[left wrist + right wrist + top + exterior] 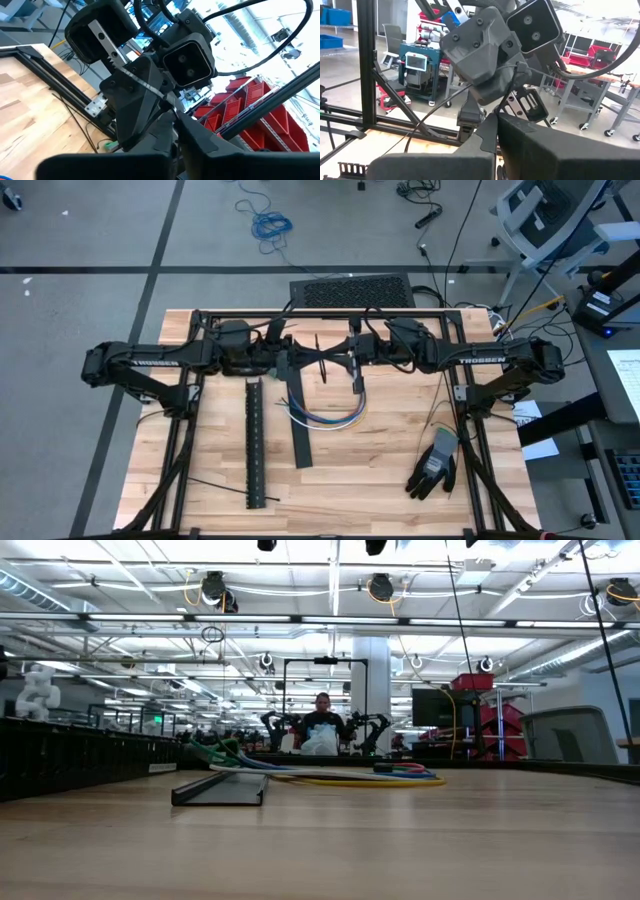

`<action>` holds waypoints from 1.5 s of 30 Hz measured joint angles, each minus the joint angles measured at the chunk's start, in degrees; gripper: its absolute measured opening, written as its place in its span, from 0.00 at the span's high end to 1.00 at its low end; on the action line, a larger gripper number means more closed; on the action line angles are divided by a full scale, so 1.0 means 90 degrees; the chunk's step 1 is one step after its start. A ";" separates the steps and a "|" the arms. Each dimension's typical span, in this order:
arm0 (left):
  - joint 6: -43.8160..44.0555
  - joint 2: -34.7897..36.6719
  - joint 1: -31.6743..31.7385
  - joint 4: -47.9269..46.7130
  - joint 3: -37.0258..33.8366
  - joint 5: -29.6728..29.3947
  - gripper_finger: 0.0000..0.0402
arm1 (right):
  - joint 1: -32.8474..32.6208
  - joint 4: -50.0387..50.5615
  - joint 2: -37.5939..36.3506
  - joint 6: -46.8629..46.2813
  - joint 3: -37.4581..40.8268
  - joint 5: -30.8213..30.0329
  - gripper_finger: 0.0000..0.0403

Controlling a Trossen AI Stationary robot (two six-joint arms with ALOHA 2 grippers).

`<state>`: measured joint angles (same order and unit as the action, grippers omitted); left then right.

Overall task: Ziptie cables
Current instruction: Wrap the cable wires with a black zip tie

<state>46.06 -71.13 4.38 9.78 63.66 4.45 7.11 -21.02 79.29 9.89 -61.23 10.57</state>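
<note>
The cables [330,414] lie as a curved bundle of blue, white and yellow wires on the wooden table's middle, also seen in the low view [340,777]. Well above them my two arms meet tip to tip. My left gripper [300,362] and my right gripper [350,364] point level at each other, both shut, with a thin black zip tie [322,360] between them. Neither gripper touches the cables. In the low view both grippers are out of sight. My left gripper pinches the zip tie's thin strip [172,102] between its two fingertips, coming level from the table's left side. The strip runs on across the other gripper's face, clear of the table. My right gripper is shut on the zip tie from the table's right side, level. Its own fingers [530,145] hide the place of contact. A thin black tail [440,107] curves away below the left gripper, hanging free in the air.
A long black slotted cable duct [255,442] and a flat black strip [300,432] lie left of the cables. A loose zip tie [215,488] lies near the front left, a dark glove [435,466] at the front right. A person [322,725] sits beyond the table.
</note>
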 joint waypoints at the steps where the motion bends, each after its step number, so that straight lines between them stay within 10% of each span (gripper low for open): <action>1: -0.0005 0.0000 0.0000 -0.0002 0.0000 0.0000 0.90 | 0.0000 -0.0002 0.0002 -0.0003 0.0000 0.0002 1.00; 16: 0.0007 0.0002 0.0000 0.0012 0.0000 0.0002 0.61 | 0.0005 -0.0005 0.0001 -0.0020 0.0002 -0.0014 1.00; 45: -0.0101 0.0002 0.0015 0.0019 0.0005 0.0500 0.59 | 0.0002 -0.0126 0.0002 -0.0022 0.0002 -0.0017 1.00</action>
<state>45.16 -71.11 4.51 9.96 63.70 8.95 7.14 -22.15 79.31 9.70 -61.21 10.41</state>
